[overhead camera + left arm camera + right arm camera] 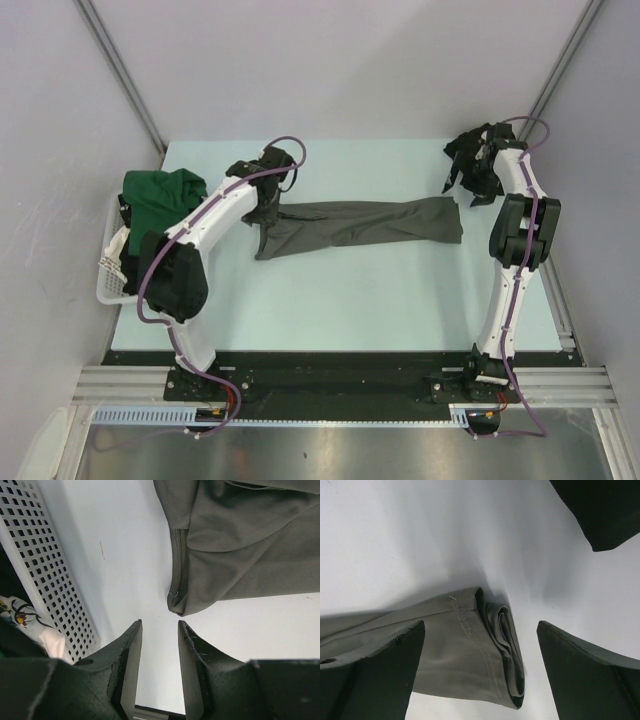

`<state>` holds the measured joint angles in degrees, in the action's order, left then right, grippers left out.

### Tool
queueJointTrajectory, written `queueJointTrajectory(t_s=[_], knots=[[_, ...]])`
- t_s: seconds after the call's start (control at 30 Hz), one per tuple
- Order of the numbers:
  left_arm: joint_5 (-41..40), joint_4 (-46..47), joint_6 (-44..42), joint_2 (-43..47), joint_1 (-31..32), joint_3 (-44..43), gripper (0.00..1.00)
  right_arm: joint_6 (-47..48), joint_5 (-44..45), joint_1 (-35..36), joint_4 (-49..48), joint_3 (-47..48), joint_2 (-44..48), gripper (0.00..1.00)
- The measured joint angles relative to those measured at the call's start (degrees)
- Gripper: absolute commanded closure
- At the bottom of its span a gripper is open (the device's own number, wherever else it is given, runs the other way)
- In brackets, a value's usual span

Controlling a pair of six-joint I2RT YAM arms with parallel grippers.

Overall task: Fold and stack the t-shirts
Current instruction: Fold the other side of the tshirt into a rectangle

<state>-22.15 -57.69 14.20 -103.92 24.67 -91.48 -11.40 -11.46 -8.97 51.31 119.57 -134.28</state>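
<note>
Nearest, the dark jaws of the left gripper (159, 624) point at a corner of the grey t-shirt (240, 545), which lies bunched in a long band across the counter (125, 555). Closing now may, I think, catch only one layer and drag it crooked. These jaws are partly open and empty. On the right gripper (480, 627) the jaws stand wide around the folded hem, not pinching it.

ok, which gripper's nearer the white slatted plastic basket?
Left: the left gripper is at the end of the dark grey t-shirt nearest the basket; the right gripper at its opposite end.
</note>
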Motion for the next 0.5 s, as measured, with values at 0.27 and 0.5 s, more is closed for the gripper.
queueJointTrajectory(t_s=[0.27,0.5], knots=[[4.7,3.7,2.8,0.0,0.2,2.4,0.53,-1.0,0.3,0.7,0.1,-0.9,2.7,0.0],[12.1,9.5,5.6,0.0,0.3,5.3,0.51,-1.2,2.2,2.9,-2.5,-8.9,14.7,0.0]])
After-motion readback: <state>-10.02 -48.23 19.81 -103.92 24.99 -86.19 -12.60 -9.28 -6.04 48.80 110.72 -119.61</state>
